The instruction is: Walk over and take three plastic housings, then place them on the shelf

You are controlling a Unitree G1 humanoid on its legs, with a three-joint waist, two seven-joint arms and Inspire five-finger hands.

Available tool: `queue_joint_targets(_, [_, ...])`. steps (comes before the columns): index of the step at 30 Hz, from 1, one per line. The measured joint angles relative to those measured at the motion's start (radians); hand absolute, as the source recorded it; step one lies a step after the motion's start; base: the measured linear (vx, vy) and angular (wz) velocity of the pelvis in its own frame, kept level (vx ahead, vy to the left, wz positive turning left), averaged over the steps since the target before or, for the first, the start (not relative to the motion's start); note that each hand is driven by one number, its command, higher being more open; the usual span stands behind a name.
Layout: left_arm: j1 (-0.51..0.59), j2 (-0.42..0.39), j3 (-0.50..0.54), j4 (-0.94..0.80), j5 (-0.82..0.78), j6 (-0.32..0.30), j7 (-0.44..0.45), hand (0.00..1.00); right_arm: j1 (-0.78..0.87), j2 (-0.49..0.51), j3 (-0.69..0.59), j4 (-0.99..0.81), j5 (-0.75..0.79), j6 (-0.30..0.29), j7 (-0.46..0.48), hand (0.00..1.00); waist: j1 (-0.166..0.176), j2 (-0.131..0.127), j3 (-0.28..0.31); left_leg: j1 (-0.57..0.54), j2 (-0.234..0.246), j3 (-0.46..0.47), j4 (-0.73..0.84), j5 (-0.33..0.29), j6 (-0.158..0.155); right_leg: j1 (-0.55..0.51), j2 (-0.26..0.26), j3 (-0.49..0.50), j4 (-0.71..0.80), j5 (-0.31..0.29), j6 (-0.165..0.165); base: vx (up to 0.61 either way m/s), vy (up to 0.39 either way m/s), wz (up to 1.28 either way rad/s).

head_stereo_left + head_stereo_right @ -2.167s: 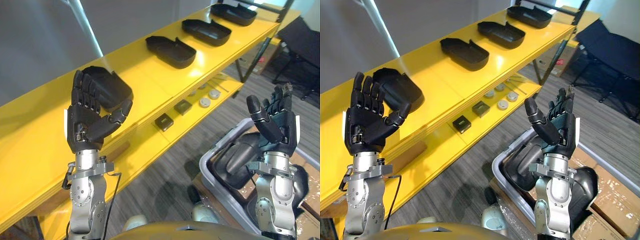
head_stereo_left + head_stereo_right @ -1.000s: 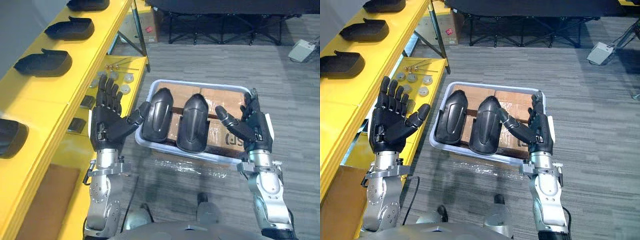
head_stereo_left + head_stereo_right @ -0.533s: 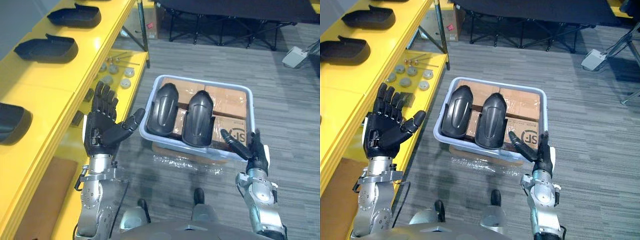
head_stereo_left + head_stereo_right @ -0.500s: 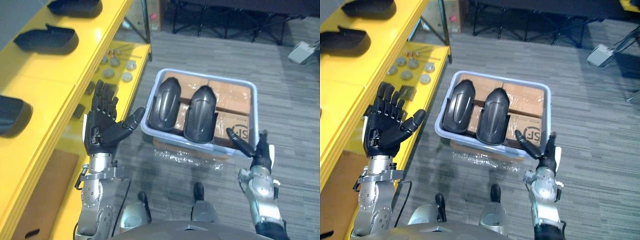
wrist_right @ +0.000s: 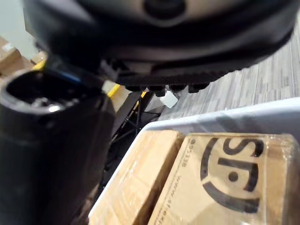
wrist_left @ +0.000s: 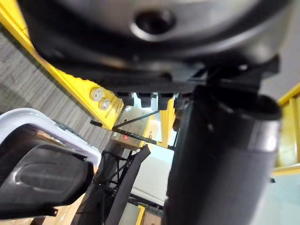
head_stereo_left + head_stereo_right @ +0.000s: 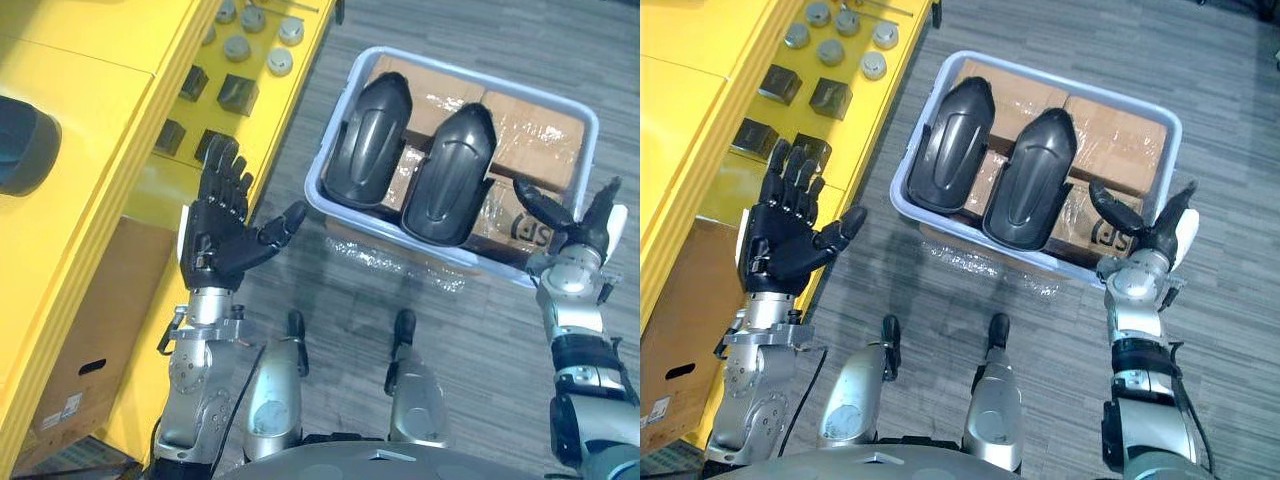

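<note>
1. Two domed black plastic housings (image 7: 367, 125) (image 7: 452, 170) lie side by side, hollow side down, in a pale grey rectangular plastic tub (image 7: 455, 258) that stands on the grey striped floor (image 7: 330, 290)
2. They rest on film-wrapped brown cardboard boxes (image 7: 530, 125) that line the tub
3. The left hand (image 7: 222, 235) is raised with its palm facing sideways between the tub and the yellow shelf (image 7: 90, 90), fingers straight and spread, thumb out towards the tub; it holds nothing
4. The right hand (image 7: 575, 232) is at the tub's near right corner, its thumb reaching over the wrapped boxes and its fingers straight and apart from the thumb (whether it touches the rim I cannot tell); it too holds nothing
5. Another black plastic housing (image 7: 22, 145) sits on the top board of the yellow shelf
6. On the lower board lie small black square blocks (image 7: 238, 93) and round grey discs (image 7: 240, 47)
7. A plain brown cardboard carton (image 7: 75, 320) stands under the shelf, near the left arm
</note>
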Motion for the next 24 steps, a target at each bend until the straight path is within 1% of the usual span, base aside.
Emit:
queue_joint_targets(3, [-0.052, 0.0, -0.032, 0.041, -0.03, 0.0, -0.008, 1.0, -0.079, -0.033, 0.052, 0.058, -0.002, -0.002, 0.038, 1.0, 0.002, 0.004, 0.032, -0.014, 0.001, -0.001, 0.006, 0.001, 0.002, -0.02, 0.0, 0.001, 0.015, 0.0, -0.001, -0.02, 0.0, -0.01])
queue_joint_targets(5, [-0.06, -0.001, -0.044, 0.055, -0.038, 0.0, -0.007, 1.0, -0.114, -0.038, 0.074, 0.081, -0.003, -0.003, 0.046, 1.0, 0.003, 0.005, 0.038, -0.027, 0.001, -0.003, 0.012, 0.001, 0.002, -0.032, 0.0, 0.001, 0.02, 0.0, -0.001, 0.0, 0.0, 0.0])
queue_joint_targets(7, [-0.069, -0.001, -0.056, 0.07, -0.037, 0.0, -0.007, 1.0, -0.156, -0.054, 0.096, 0.112, -0.003, -0.007, 0.052, 1.0, 0.002, 0.011, 0.048, -0.041, 0.001, -0.005, 0.02, 0.001, 0.003, -0.049, -0.002, 0.001, 0.034, -0.002, -0.003, -0.02, 0.002, -0.01])
queue_joint_targets(9, [-0.076, -0.001, -0.063, 0.096, -0.037, 0.0, -0.004, 1.0, -0.196, -0.088, 0.146, 0.134, -0.015, -0.007, 0.066, 1.0, 0.014, 0.019, 0.056, -0.046, 0.0, -0.005, 0.023, 0.002, 0.004, -0.06, -0.003, 0.001, 0.045, -0.003, -0.006, -0.05, 0.003, -0.03])
queue_joint_targets(11, [-0.077, -0.001, -0.07, 0.11, -0.037, 0.0, 0.001, 1.0, -0.219, -0.114, 0.188, 0.134, -0.025, -0.022, 0.068, 1.0, 0.022, 0.023, 0.058, -0.048, 0.001, -0.005, 0.023, 0.003, 0.006, -0.065, -0.003, 0.001, 0.049, -0.005, -0.008, -0.02, -0.003, -0.01])
queue_joint_targets(15, [-0.074, -0.001, -0.086, 0.119, -0.038, 0.0, 0.004, 1.0, -0.267, -0.121, 0.215, 0.122, -0.047, -0.044, 0.067, 1.0, 0.028, 0.023, 0.058, -0.062, 0.001, -0.007, 0.027, 0.006, 0.009, -0.077, -0.003, -0.001, 0.052, -0.005, -0.008, -0.02, -0.003, 0.02])
queue_joint_targets(18, [-0.077, -0.001, -0.085, 0.12, -0.038, -0.001, 0.004, 1.0, -0.268, -0.133, 0.242, 0.08, -0.061, -0.045, 0.076, 1.0, 0.031, 0.023, 0.058, -0.062, 0.0, -0.007, 0.027, 0.006, 0.01, -0.078, -0.003, -0.001, 0.052, -0.005, -0.008, 0.0, 0.0, 0.0])
queue_joint_targets(24, [-0.077, -0.002, -0.088, 0.12, -0.037, -0.002, 0.006, 1.0, -0.268, -0.134, 0.258, 0.065, -0.063, -0.039, 0.09, 1.0, 0.033, 0.024, 0.058, -0.062, 0.001, -0.007, 0.027, 0.007, 0.011, -0.083, -0.004, -0.001, 0.06, -0.006, -0.01, 0.0, 0.0, 0.0])
